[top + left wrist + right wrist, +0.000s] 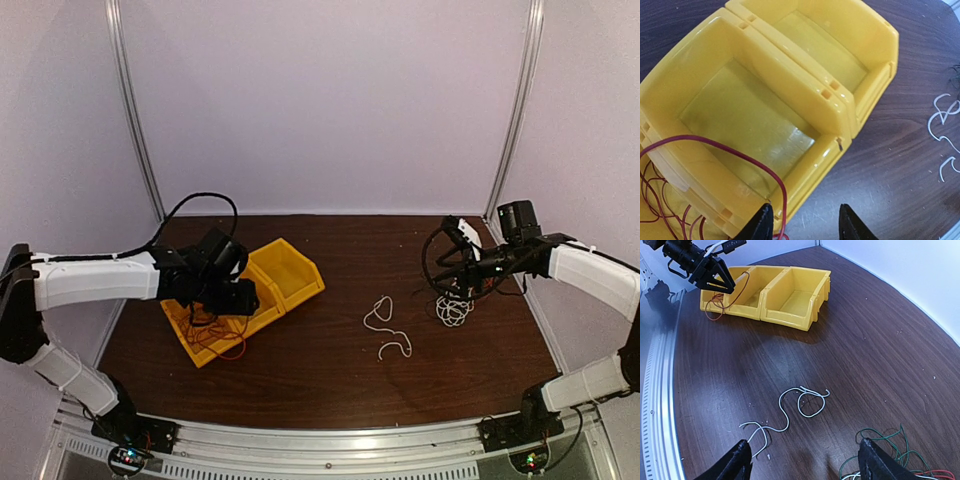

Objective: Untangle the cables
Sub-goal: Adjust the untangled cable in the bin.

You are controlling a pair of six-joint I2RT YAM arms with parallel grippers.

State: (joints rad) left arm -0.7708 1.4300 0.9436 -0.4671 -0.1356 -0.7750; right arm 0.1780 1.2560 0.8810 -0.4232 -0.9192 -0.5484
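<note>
Top external, left of frame: left gripper hung over the yellow bins.
Left wrist, lower edge: jaws stood apart; red cable arched across a bin rim, passed by one finger, and coiled at lower left.
Top external, centre: white cable lay loose on the table.
Top external, right: tangled cables lay just under the right gripper.
Right wrist, lower edge: jaws stood wide, gripping nothing.

Lab enclosure: white walls, aluminium frame, brown table.
</note>
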